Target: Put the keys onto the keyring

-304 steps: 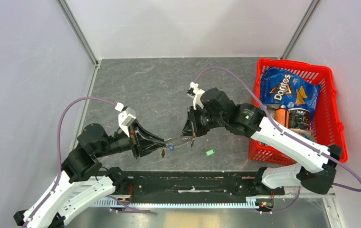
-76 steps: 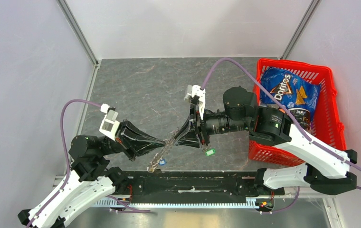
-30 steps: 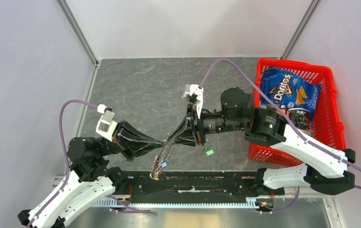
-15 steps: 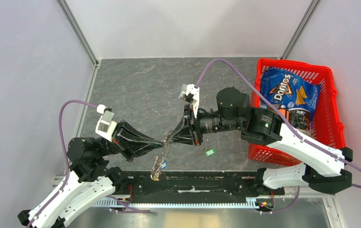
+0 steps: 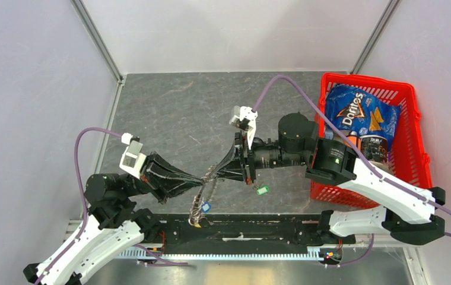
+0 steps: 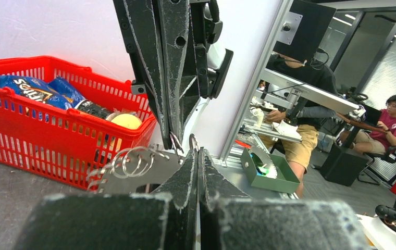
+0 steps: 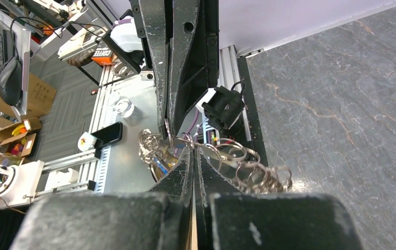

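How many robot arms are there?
2. The left arm comes from the bottom left; the right arm from the bottom right, beside the basket.

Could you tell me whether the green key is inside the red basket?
No, the green key lies on the table outside the red basket.

Red basket [image 5: 423, 148] with Doritos bag [image 5: 359, 116], right on grey table [image 5: 175, 113]

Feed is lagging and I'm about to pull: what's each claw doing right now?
Left claw: closed, pinching the keyring.
Right claw: closed, gripping the same keyring from the opposite side.
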Controlling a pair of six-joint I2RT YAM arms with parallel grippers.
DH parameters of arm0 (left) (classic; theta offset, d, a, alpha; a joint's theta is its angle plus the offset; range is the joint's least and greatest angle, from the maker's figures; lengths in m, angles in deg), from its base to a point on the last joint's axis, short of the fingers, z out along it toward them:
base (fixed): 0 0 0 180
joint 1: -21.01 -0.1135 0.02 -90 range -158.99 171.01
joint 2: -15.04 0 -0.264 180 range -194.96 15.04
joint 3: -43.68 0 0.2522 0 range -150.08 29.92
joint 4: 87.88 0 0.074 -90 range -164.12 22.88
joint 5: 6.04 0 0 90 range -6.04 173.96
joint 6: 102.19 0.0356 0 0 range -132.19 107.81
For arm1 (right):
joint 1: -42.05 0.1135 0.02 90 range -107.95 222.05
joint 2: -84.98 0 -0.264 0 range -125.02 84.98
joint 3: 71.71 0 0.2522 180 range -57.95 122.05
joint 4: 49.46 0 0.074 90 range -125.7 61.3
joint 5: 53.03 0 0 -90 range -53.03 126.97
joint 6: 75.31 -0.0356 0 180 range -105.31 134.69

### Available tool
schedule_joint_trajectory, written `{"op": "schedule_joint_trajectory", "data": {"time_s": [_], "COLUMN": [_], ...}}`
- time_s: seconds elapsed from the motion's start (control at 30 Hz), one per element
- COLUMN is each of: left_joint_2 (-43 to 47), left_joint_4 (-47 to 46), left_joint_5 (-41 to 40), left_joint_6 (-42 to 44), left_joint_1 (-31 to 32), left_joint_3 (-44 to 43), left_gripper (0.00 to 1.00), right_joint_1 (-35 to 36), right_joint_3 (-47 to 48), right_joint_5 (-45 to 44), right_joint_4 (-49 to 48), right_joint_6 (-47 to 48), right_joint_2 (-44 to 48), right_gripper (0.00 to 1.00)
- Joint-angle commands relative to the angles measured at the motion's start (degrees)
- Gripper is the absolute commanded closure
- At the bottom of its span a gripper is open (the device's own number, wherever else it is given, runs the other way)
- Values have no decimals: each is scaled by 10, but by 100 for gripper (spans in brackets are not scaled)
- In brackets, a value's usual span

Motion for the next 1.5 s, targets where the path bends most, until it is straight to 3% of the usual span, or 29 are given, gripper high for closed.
{"op": "schedule_joint_trajectory", "data": {"time_s": [0.0,0.47,0.7,0.83,0.97,1.47], "left_joint_2": [22,65,92,101,91,44], "left_joint_4": [-56,-107,-145,-142,-141,-115], "left_joint_5": [-16,-44,-38,-35,-16,-57], "left_joint_6": [-2,39,66,87,91,63], "left_joint_1": [-1,-1,-1,-1,-1,-1], "left_joint_3": [10,60,95,99,92,75], "left_gripper": [98,96,75,59,49,47], "right_joint_1": [1,3,6,5,5,6], "right_joint_3": [-24,-143,-184,-183,-184,-236], "right_joint_5": [-41,-133,-189,-190,-186,-131], "right_joint_4": [-59,-217,-288,-296,-306,-390], "right_joint_6": [-5,-49,-49,-46,-42,-8], "right_joint_2": [31,85,96,91,88,123], "right_gripper": [100,100,100,100,100,100]}}
